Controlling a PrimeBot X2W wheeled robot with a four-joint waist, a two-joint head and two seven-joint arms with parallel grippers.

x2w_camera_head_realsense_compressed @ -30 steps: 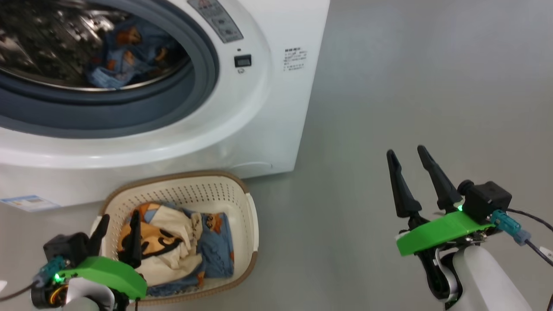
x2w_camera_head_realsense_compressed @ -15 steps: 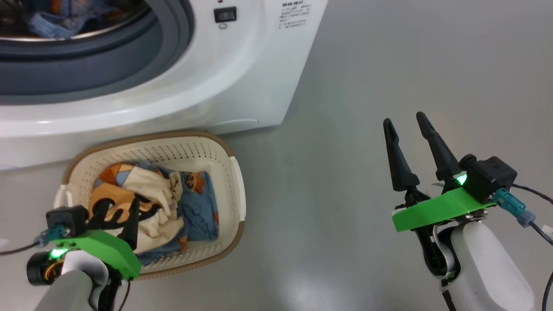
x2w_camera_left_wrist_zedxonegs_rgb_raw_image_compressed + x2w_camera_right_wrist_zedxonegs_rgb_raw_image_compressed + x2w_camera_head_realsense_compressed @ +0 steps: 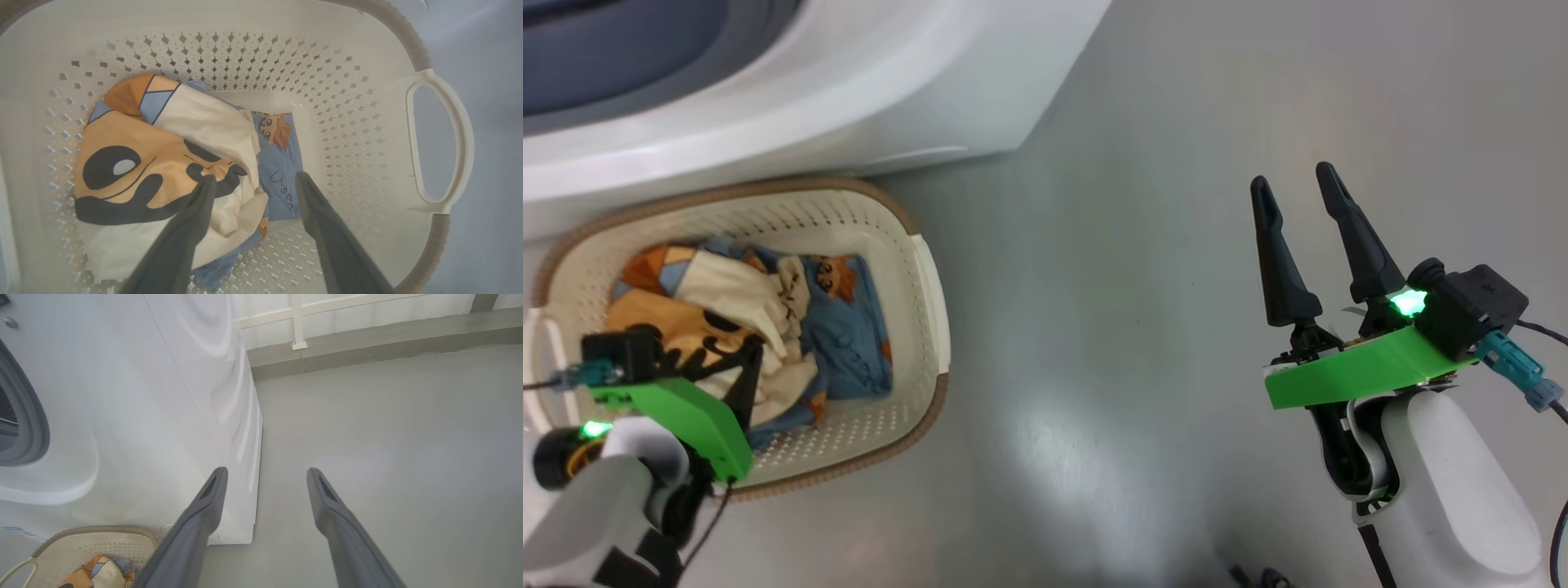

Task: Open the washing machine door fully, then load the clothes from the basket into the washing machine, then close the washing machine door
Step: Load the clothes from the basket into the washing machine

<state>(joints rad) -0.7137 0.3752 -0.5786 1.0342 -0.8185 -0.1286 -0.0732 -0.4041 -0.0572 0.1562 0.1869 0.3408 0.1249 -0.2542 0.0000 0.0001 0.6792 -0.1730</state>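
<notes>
Basket (image 3: 931, 302): cream, perforated, brown rim; on the floor (image 3: 1176, 122), just before the washer (image 3: 849, 98); one side handle shows in the left wrist view
Clothes: two pieces in the basket, blue clothing also in the washer drum; in the basket, cream piece (image 3: 163, 143) with orange and black print lies on top; blue piece (image 3: 282, 179) lies partly under it, towards the handle
Left gripper (image 3: 254, 177): fingers spread wide; over the basket, pointing down at the clothes; one tip over the black print, the other over the blue piece; nothing pinched; contact with the cloth cannot be told
Right gripper (image 3: 1293, 175): fingers spread wide, empty; over bare floor, well apart from the basket, off the washer's corner
Washer: white front; grey seal (image 3: 605, 57) at the head view's upper left
</notes>
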